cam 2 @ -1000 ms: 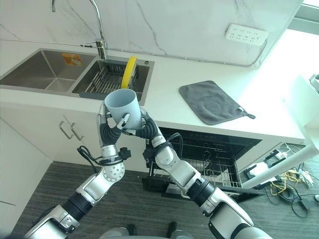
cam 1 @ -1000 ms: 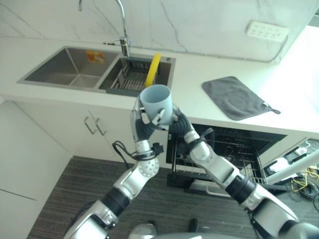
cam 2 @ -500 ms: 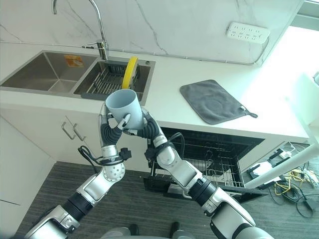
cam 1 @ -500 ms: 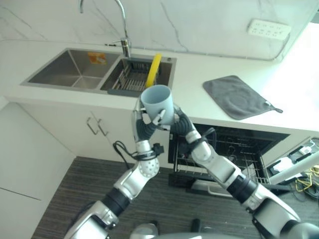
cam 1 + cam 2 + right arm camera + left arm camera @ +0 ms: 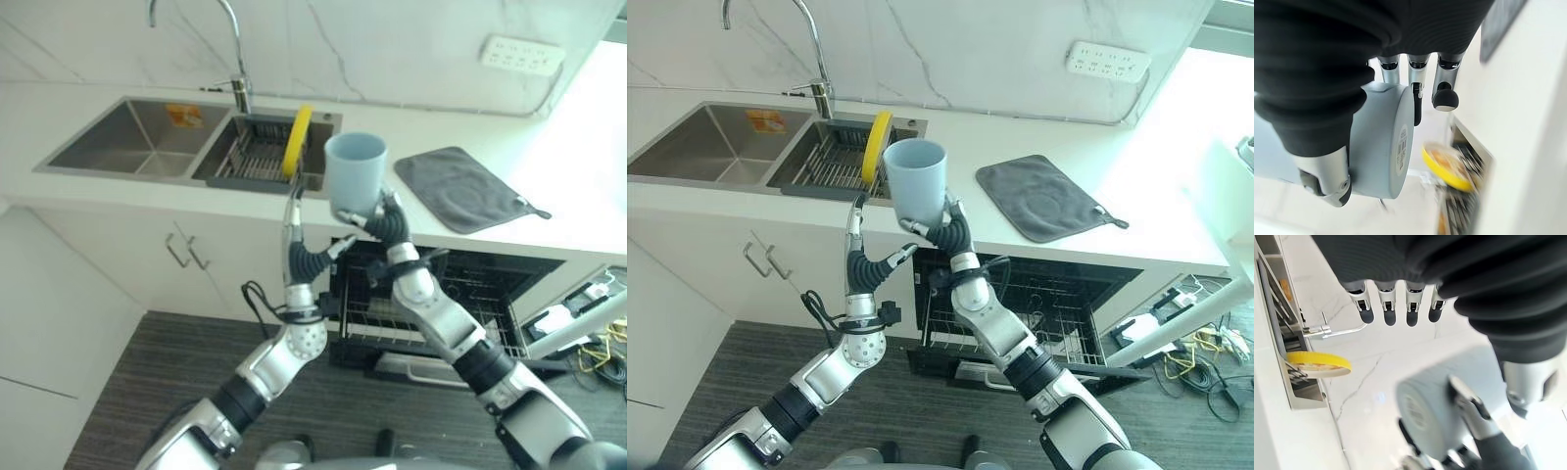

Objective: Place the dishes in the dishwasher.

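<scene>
With its fingers curled round the base of the cup point(image 5: 916, 179), the right robot hand point(image 5: 942, 230) holds it raised over the table point(image 5: 999, 147) edge: the carry step, before loading.

Beside it, just apart from the cup, the left robot hand point(image 5: 865, 258) stands with straight, relaxed fingers and holds nothing; the handover looks finished. The cup sits upright, mouth up, above the right robot hand, in front of the sink point(image 5: 720, 147) basket where a yellow plate point(image 5: 873, 146) stands on edge. A grey cloth point(image 5: 1043, 198) lies on the table to the right. Below and beyond the hand, the dishwasher point(image 5: 1058, 313) is open with its wire rack point(image 5: 1019, 308) pulled out. Next, I judge, the right arm must swing down, tip the cup mouth-down and set it in the rack. The yellow plate is left to load.
</scene>
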Controlling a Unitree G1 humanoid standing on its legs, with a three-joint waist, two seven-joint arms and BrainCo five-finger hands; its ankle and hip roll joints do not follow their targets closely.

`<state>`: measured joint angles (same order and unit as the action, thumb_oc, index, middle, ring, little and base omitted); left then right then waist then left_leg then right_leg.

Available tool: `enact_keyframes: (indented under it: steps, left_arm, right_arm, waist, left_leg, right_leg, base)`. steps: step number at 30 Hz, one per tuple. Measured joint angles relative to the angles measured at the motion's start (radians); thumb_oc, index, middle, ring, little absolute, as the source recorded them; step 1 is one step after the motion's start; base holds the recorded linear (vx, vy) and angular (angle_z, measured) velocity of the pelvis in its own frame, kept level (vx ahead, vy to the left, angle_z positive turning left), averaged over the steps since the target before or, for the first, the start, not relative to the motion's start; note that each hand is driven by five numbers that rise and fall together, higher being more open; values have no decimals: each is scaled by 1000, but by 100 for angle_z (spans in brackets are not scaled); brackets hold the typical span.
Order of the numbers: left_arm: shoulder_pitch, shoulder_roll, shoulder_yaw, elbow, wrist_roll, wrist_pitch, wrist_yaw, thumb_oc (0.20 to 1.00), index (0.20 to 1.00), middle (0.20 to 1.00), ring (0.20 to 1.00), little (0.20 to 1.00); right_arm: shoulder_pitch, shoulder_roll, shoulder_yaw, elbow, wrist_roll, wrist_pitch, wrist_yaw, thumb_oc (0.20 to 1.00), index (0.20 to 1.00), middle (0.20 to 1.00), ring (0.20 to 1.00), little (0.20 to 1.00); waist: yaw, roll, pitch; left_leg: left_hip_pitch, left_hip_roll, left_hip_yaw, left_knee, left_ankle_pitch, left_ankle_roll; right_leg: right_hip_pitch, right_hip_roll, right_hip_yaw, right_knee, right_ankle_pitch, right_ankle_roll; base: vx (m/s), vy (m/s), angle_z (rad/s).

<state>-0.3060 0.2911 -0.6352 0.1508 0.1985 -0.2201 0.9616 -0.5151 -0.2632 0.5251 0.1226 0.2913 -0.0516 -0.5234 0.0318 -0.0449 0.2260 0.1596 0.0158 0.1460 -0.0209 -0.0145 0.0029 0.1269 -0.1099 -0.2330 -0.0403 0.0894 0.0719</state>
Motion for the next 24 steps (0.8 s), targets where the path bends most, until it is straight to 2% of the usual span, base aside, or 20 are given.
enact_keyframes:
  steps: [2, 5, 10, 16, 19, 21, 24]
  left_arm:
    - [0, -4, 0, 0, 1, 0, 12, 1000, 1000, 1000, 1000, 1000]
    - [0, -8, 0, 0, 2, 0, 19, 1000, 1000, 1000, 1000, 1000]
    - [0, -24, 0, 1, 19, 0, 60, 1000, 1000, 1000, 1000, 1000]
    - [11, -18, 8, 8, 17, 2, 52, 1000, 1000, 1000, 1000, 1000]
    - [64, 15, 20, 8, 1, -13, -55, 1000, 1000, 1000, 1000, 1000]
    - [146, 51, 26, -8, -32, -28, -249, 1000, 1000, 1000, 1000, 1000]
    - [243, 127, 16, -22, -56, -33, -412, 1000, 1000, 1000, 1000, 1000]
  right_arm:
    - [11, -1, -37, -31, 6, -48, -50, 200, 200, 200, 200, 200]
    - [17, -1, -49, -57, 7, -70, -70, 200, 200, 200, 200, 200]
    - [24, -3, -65, -64, 7, -98, -106, 200, 200, 200, 200, 200]
    - [83, -45, -77, -102, 0, -110, -103, 200, 200, 200, 200, 200]
    - [182, -77, -115, -158, -33, -110, -96, 200, 200, 200, 200, 200]
    - [316, -127, -178, -178, -40, -115, -73, 200, 200, 200, 200, 200]
    - [450, -182, -226, -169, -37, -110, -52, 200, 200, 200, 200, 200]
  waist:
    - [-11, 6, 0]
    - [-21, 21, 1]
    - [-30, 40, 0]
    - [-33, 48, -1]
    - [-51, 49, -2]
    - [-57, 50, -2]
    - [-89, 55, -2]
  left_leg:
    - [6, 0, 3, -5, 0, 0]
    - [15, -1, 6, -13, 1, 1]
    - [25, 0, 27, -15, 1, 1]
    - [37, -1, 32, -29, 1, 1]
    - [41, -1, 38, -35, 1, 2]
    - [53, 1, 62, -49, 1, 2]
    - [51, 1, 84, -62, 2, 2]
  right_leg:
    - [-1, 0, 2, -1, 0, 0]
    - [3, 1, 5, -2, 0, 0]
    - [6, 3, 19, -7, 0, 0]
    - [7, 5, 30, -7, 1, 1]
    - [6, 6, 35, -10, 1, 1]
    - [1, 11, 57, -11, 1, 2]
    - [-14, 14, 76, -18, 1, 3]
  base:
    - [-8, 12, -2]
    - [-5, 19, -2]
    - [5, 29, -8]
    - [1, 12, -5]
    - [-27, 16, -8]
    - [-59, 28, -26]
    - [-16, 24, -21]
